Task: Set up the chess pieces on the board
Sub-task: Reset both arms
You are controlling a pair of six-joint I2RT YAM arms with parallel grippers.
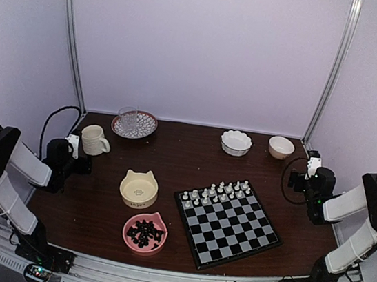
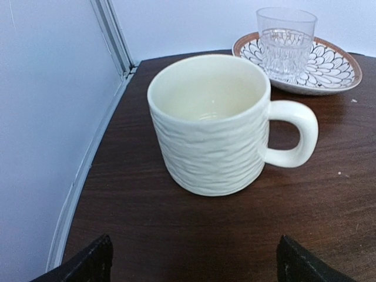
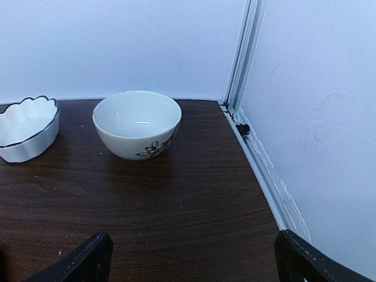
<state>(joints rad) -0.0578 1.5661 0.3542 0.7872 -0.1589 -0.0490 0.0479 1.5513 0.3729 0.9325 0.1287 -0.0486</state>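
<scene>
table point(image 1: 101, 171), dark wood | on it: board point(image 1: 232, 234), mug point(image 1: 93, 139), plate point(image 1: 149, 130), four bowls point(image 1: 137, 202)

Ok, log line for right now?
white pieces: on board far rows | black pieces: in pink bowl | left gripper: open, empty | right gripper: open, empty

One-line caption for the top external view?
White chess pieces line the board's far edge; black pieces in the pink bowl; left gripper and right gripper open, holding nothing.

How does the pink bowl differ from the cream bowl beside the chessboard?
Colour: the pink bowl is pink, the cream bowl pale cream. Contents: the pink bowl holds black chess pieces; the cream bowl shows none. Place: the pink bowl sits nearer the front edge of the table, the cream bowl behind it. Both have ear-like rim points and stand left of the board.
</scene>
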